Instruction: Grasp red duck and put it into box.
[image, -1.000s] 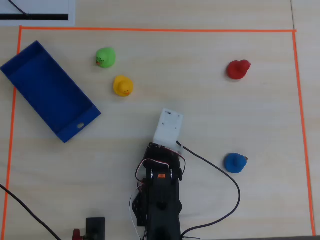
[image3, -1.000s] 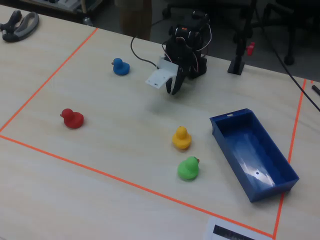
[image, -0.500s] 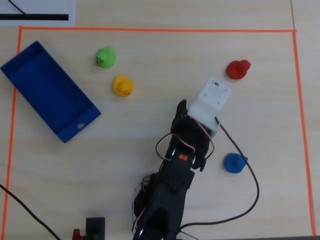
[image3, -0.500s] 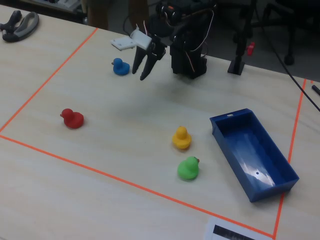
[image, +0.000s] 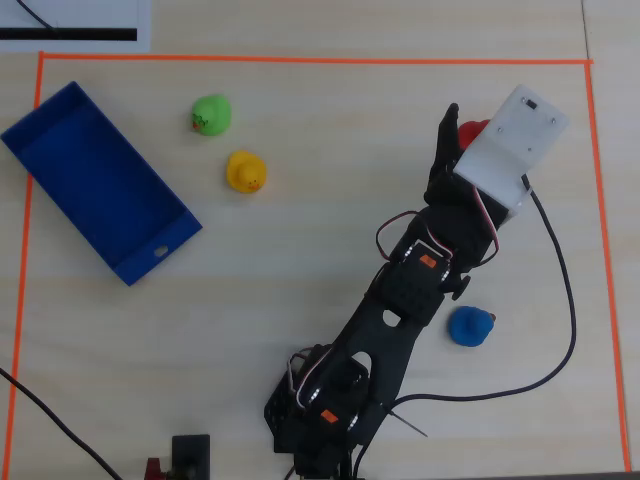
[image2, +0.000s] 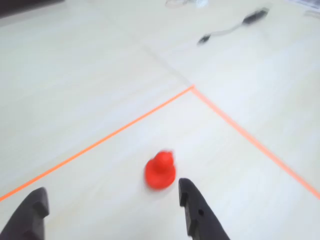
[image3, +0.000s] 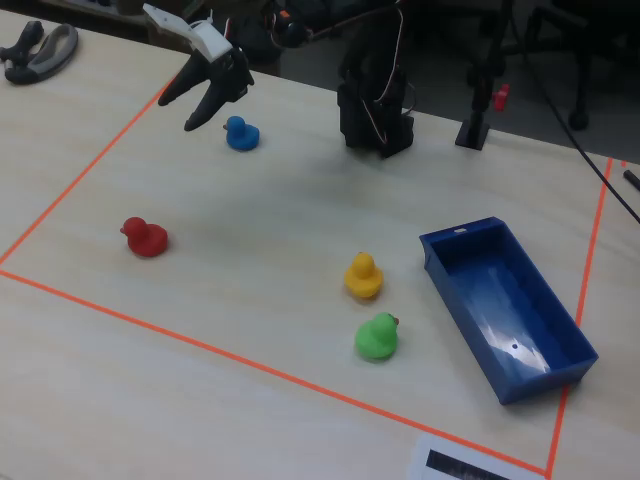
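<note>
Red duck (image: 470, 131) sits near the taped corner in the overhead view, partly under the arm; the blue box (image: 98, 183) lies well apart. Wrist view: spread, empty fingers (image2: 199, 212) flank the duck (image2: 160, 171). Fixed view: the gripper (image3: 195, 103) hangs above the bench (image3: 260, 270).

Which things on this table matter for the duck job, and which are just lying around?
Part of the job: red duck, box, open gripper raised above the table.
Just lying about: blue duck, yellow duck, green duck.
</note>
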